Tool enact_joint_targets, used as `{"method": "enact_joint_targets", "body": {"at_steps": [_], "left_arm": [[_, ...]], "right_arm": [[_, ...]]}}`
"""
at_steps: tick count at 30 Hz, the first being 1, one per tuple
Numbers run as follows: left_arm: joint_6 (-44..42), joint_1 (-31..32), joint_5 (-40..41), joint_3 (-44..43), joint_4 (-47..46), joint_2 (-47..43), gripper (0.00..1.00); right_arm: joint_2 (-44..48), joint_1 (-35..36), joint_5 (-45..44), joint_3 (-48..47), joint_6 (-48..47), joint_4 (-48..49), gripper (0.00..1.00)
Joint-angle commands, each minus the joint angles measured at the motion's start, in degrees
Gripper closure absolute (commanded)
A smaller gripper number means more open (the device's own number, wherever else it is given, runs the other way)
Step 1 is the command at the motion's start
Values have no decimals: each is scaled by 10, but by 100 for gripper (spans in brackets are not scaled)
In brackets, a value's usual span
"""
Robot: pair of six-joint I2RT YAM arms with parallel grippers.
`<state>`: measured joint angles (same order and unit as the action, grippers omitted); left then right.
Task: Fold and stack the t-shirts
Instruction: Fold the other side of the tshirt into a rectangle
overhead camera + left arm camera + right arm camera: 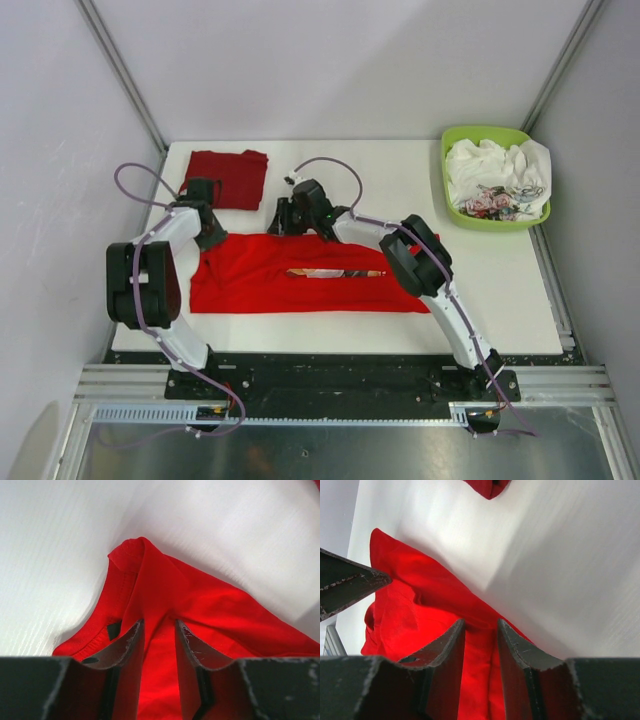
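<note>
The bright red t-shirt (260, 290) lies as a wide band across the middle of the table, with a strip of its print (335, 272) showing at a fold. My left gripper (208, 235) is at its back left corner and is closing on a tented ridge of red cloth (210, 605) near the collar. My right gripper (287, 218) is at the shirt's back edge and is part open around a fold of it (405, 610). The darker red t-shirt (226, 178) lies folded at the back left, apart from both grippers.
A lime-green basket (495, 131) with white and printed cloth (495, 170) stands at the back right corner. The left gripper's finger (345, 585) shows at the left of the right wrist view. Bare white table (390, 180) lies behind the shirt.
</note>
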<state>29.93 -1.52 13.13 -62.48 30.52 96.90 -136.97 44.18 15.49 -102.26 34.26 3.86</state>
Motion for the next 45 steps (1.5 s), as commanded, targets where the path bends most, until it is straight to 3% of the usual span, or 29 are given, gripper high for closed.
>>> {"method": "enact_joint_targets", "body": {"at_steps": [1,10,18,30,45], "left_arm": [[-9,-3,-5,-21,-9,6,66],[-4,-3,-18,-17,-17,15,68],[-2,-4,-25,-19,-21,14,73],[-3,-4,-29,-15,-20,-1,96],[0,-4,-46,50,-6,-130,100]], "right_arm": [[-15,1,-1,-37,-10,-7,63],[-17,2,1,-42,-12,-16,65],[-15,2,-3,-40,-15,-22,81],[2,2,-12,-31,-19,-28,93],[104,3,-33,78,-8,1,99]]}}
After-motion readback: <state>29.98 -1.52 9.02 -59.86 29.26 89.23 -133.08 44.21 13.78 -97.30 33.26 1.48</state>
